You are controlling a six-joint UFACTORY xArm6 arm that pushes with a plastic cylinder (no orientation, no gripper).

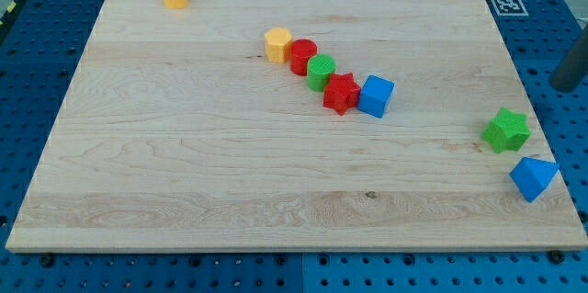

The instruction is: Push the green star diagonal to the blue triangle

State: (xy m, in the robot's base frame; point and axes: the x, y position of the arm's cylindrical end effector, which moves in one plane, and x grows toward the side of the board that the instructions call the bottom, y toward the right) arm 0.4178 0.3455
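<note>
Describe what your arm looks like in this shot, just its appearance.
Very little of me shows. Only a short stretch of my rod enters at the view's right edge: a plain, straight cylinder, dark grey to black, matte, cut off by the frame. My tip is its blunt lower end, over the blue pegboard off the wooden board, up and right of the green star. No cables, markings or joints are visible.

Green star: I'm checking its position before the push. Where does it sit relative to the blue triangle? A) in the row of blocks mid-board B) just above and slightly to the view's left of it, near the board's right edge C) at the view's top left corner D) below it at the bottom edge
B: the green star lies just up and to the view's left of the blue triangle, near the board's right edge.
</note>
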